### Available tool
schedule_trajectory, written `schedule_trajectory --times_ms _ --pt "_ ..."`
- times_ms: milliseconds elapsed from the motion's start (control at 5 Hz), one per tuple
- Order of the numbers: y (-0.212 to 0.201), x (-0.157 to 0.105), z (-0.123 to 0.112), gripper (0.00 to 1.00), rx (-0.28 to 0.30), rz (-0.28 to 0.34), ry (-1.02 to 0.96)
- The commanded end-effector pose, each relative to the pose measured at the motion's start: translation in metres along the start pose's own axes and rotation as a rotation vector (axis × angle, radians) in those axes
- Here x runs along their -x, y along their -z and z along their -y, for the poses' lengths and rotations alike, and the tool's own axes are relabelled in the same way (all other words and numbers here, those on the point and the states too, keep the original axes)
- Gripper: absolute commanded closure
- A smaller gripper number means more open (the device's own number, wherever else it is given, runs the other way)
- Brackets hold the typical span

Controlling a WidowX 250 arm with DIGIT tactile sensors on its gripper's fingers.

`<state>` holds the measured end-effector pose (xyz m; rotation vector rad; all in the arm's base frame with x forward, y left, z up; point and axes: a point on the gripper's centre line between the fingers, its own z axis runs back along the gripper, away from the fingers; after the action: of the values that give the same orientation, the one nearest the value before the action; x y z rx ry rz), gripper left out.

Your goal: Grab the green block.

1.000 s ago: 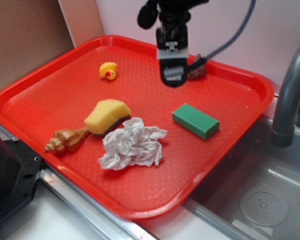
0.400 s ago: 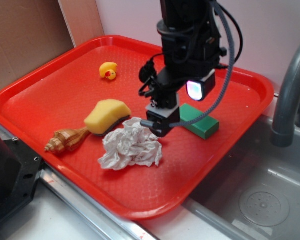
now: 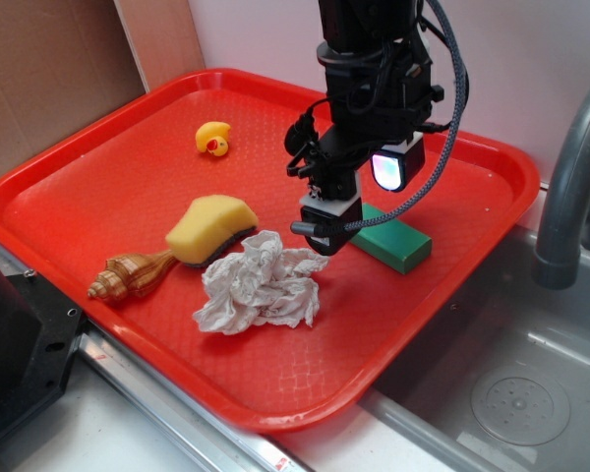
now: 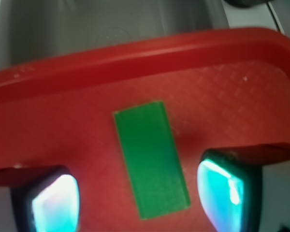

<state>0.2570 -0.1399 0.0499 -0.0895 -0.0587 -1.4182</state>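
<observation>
On the textured red plastic tray (image 3: pixel 98 197), the small flat green rectangular block (image 4: pixel 151 158) lies free at the right, between the spread, empty claw (image 4: pixel 135 195) fingers; descending and closing remain.

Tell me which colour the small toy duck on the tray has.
The small plastic toy duck is yellow with a red beak, seen best in the exterior view.

light: bright, even, diffuse | glare: soft sheen on red tray (image 3: pixel 98 157); glowing cyan fingertips (image 4: pixel 55 203) overexposed | shadows: faint | blur: wrist view soft, green block (image 4: pixel 150 159) edges fuzzy
</observation>
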Motion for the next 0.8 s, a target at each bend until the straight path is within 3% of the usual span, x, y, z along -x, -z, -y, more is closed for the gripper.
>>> schedule_trajectory --times_ms 0,600 --pt "-0.014 0.003 0.008 0.00 -0.050 0.031 0.005" --pt "0.011 -0.008 0.010 0.00 -0.043 -0.014 0.076"
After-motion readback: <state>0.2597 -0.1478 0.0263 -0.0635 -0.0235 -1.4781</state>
